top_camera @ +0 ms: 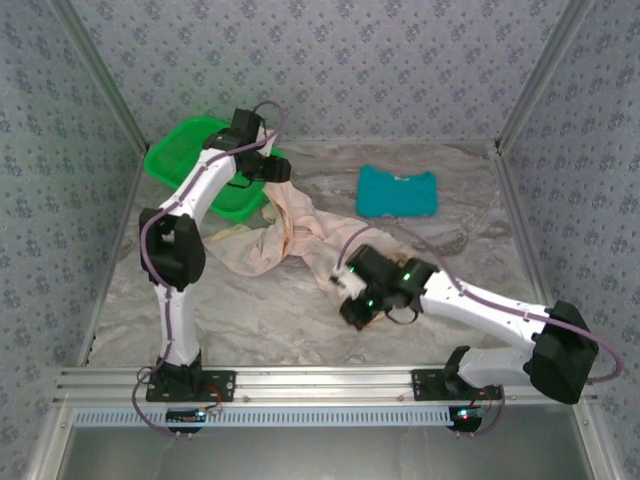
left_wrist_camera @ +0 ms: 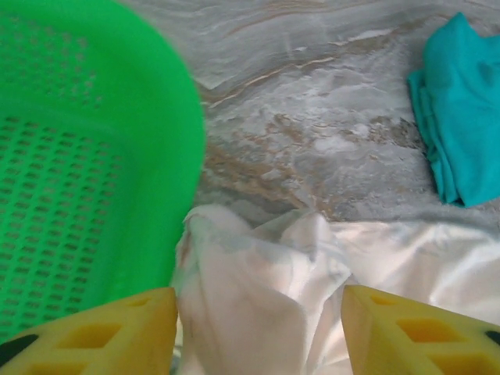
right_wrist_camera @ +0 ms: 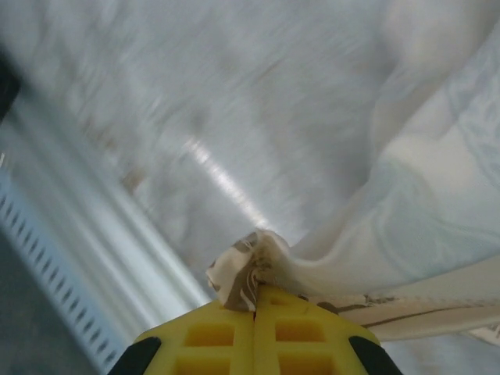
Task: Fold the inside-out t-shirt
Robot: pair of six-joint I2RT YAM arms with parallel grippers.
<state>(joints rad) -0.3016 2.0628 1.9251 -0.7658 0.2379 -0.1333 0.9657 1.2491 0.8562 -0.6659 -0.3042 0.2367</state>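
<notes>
The inside-out t-shirt (top_camera: pixel 290 225) lies crumpled and stretched across the marbled table, pale cream side showing, running from the green basket toward the middle. My left gripper (top_camera: pixel 272 170) hovers at the shirt's far end beside the basket. In the left wrist view its yellow fingers (left_wrist_camera: pixel 117 332) stand well apart, with a bunched fold of the t-shirt (left_wrist_camera: pixel 250 258) between them, so my left gripper (left_wrist_camera: pixel 258 305) is open. My right gripper (top_camera: pixel 343 282) is at the shirt's near end. In the right wrist view my right gripper (right_wrist_camera: pixel 255 291) is shut on a corner of the t-shirt (right_wrist_camera: pixel 422 219), whose brown-printed edge pokes out.
A green mesh basket (top_camera: pixel 190 150) sits at the far left, close against the left gripper and seen as a green wall (left_wrist_camera: pixel 78 156) in its wrist view. A folded teal garment (top_camera: pixel 397 190) lies at the back centre-right (left_wrist_camera: pixel 461 117). A metal rail (top_camera: pixel 320 385) runs along the near edge.
</notes>
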